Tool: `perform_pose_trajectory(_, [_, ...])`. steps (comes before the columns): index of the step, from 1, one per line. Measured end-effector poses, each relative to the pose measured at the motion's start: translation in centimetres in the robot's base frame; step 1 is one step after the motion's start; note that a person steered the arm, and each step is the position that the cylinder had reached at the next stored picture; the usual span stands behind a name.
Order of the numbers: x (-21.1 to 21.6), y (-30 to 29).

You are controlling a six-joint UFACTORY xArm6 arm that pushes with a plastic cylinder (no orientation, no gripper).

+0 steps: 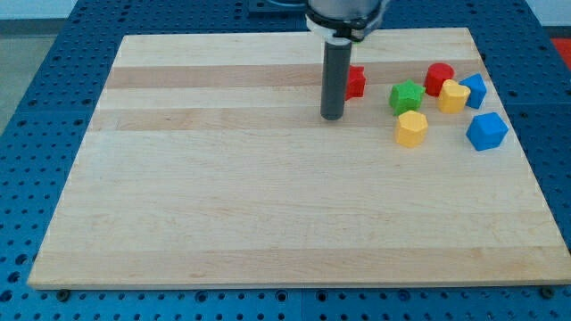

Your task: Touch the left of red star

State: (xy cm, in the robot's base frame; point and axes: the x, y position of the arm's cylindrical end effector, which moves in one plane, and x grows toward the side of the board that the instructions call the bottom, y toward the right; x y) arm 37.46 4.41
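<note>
The red star (355, 82) lies on the wooden board (223, 196) near the view's top, right of centre; the rod hides its left part. My tip (332, 117) rests on the board just left of and a little below the red star, close to it. Whether they touch I cannot tell.
To the view's right of the star lie a green star (407, 96), a red block (438, 78), a yellow block (453, 96), a yellow hexagon (411, 128) and two blue blocks (474, 90) (486, 131). A blue perforated table (53, 107) surrounds the board.
</note>
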Motion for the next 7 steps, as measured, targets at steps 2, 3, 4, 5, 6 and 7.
perform_pose_trajectory(2, [-3.4, 0.2])
perform_pose_trajectory(3, [-5.2, 0.3])
perform_pose_trajectory(4, [-6.8, 0.3])
perform_pose_trajectory(5, [-7.9, 0.3])
perform_pose_trajectory(6, [-9.3, 0.3])
perform_pose_trajectory(7, [-10.3, 0.3])
